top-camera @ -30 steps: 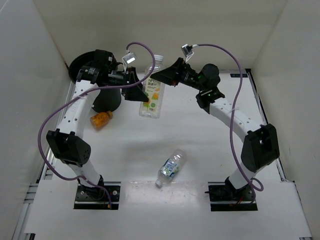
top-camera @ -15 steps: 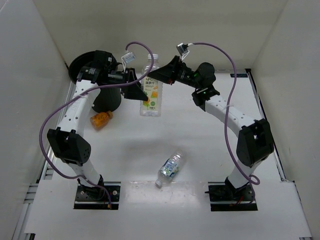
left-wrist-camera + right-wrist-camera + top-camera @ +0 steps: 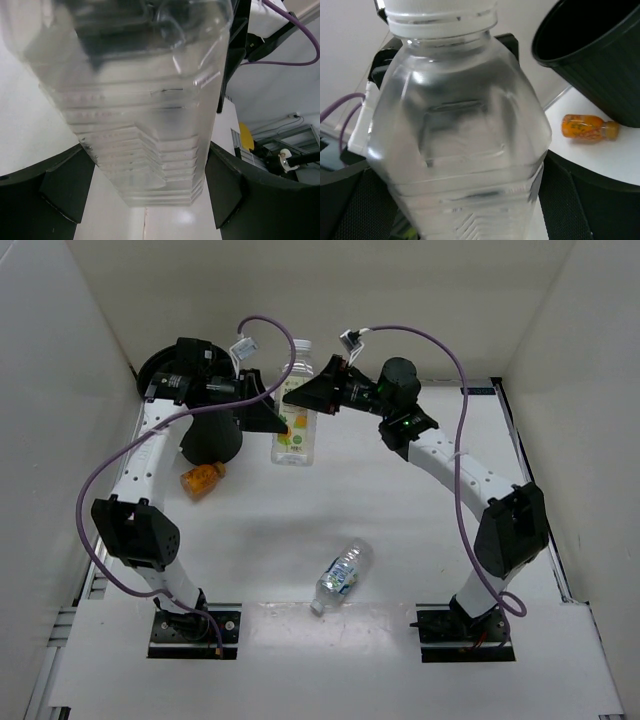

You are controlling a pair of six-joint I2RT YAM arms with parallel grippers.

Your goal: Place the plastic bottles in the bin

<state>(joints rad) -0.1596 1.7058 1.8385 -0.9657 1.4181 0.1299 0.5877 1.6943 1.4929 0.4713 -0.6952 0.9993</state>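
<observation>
A large clear bottle (image 3: 292,435) with a white cap and a pale orange-green label hangs in the air beside the black bin (image 3: 160,368). My left gripper (image 3: 272,420) is shut on its lower body, and my right gripper (image 3: 304,400) is open around its upper body. In the left wrist view the bottle (image 3: 145,100) fills the space between both fingers (image 3: 65,187). In the right wrist view the bottle (image 3: 460,140) stands before the bin (image 3: 600,55). An orange-filled bottle (image 3: 201,479) lies by the bin's foot and also shows in the right wrist view (image 3: 587,127). A small clear bottle (image 3: 340,576) lies at the near middle.
White walls enclose the table on the left, back and right. Purple cables loop above both arms. The bin stands in the far left corner, with the left arm's links passing in front of it.
The large bottle has moved left and toward the back, closer to the bin. The two bottles on the table have not moved.
</observation>
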